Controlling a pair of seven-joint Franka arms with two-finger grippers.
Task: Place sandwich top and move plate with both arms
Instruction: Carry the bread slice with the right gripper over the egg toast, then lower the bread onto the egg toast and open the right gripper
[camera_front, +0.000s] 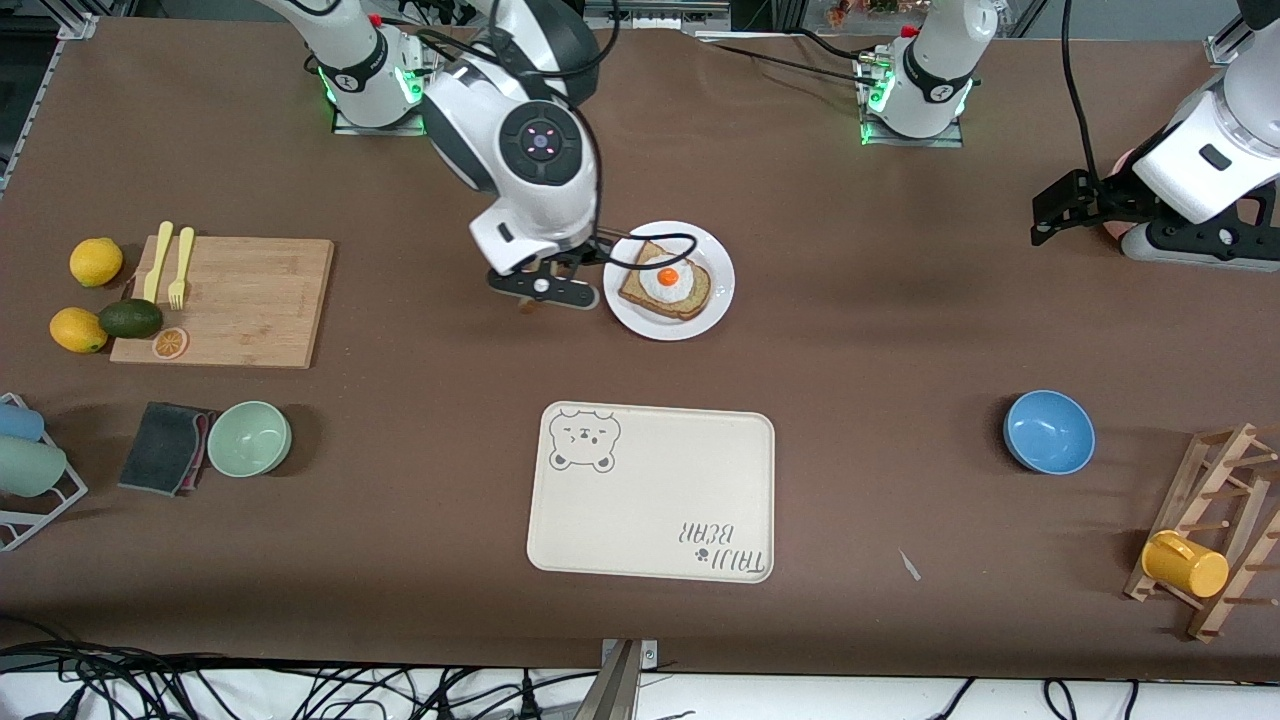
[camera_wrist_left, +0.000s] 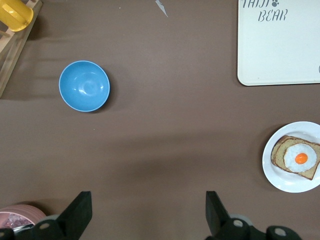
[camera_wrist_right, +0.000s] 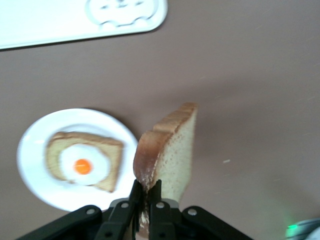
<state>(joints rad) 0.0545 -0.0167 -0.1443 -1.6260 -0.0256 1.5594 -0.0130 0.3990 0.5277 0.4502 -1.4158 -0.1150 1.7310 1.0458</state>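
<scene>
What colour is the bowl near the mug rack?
Blue bowl, clearest in the left wrist view.

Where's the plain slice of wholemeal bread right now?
The plain light brown bread slice hangs edge-on in the shut right gripper, over the brown table just beside the round white plate, toward the right arm's end.

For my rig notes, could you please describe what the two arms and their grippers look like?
Both arms are glossy white with black joints and trail black cables; green lights glow at their bases. The right arm carries a round black disc with pink dots. The right gripper and left gripper are black, with flat, angular fingers.
</scene>
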